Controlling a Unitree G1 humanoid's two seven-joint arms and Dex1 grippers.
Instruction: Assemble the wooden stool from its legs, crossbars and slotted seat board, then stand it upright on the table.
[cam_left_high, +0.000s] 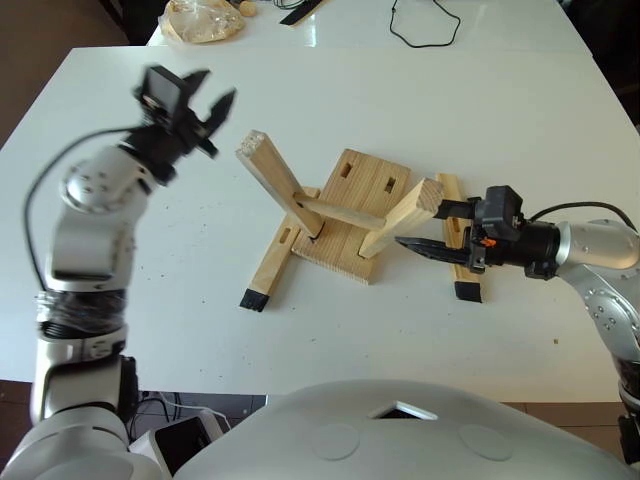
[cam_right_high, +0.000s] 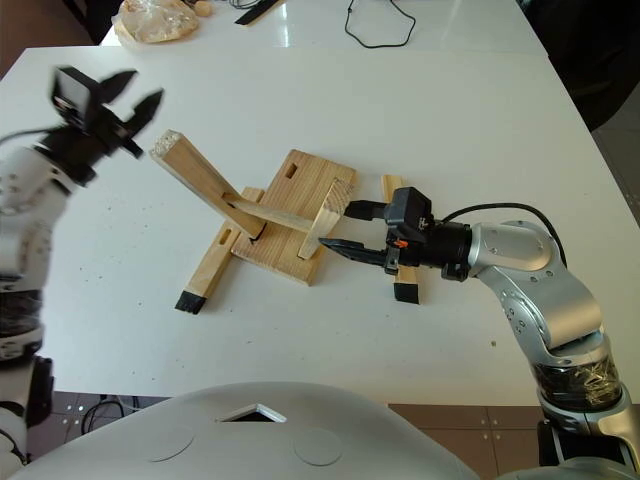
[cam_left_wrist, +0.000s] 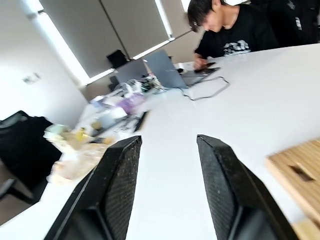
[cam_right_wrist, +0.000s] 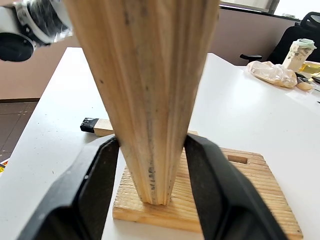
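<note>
The slotted seat board (cam_left_high: 360, 185) lies flat mid-table. One leg (cam_left_high: 275, 180) rises tilted from its left side, and a crossbar (cam_left_high: 345, 213) joins it to a second leg (cam_left_high: 405, 215) standing tilted on the board. My right gripper (cam_left_high: 420, 225) is shut on that second leg (cam_right_wrist: 145, 75), a finger (cam_right_wrist: 87, 190) pressed on each side above the board (cam_right_wrist: 240, 195). Two more legs lie flat, one (cam_left_high: 272, 262) left of the board and one (cam_left_high: 462, 275) under my right gripper. My left gripper (cam_left_high: 200, 105) is open and empty, raised over the table's far left, its fingers (cam_left_wrist: 115, 195) apart.
A plastic bag (cam_left_high: 205, 20), a black cable (cam_left_high: 420, 25) and a dark object (cam_left_high: 300, 10) lie on the neighbouring table beyond. White tabletop (cam_left_high: 450, 90) stretches around the parts; its front edge (cam_left_high: 300, 385) runs near my body.
</note>
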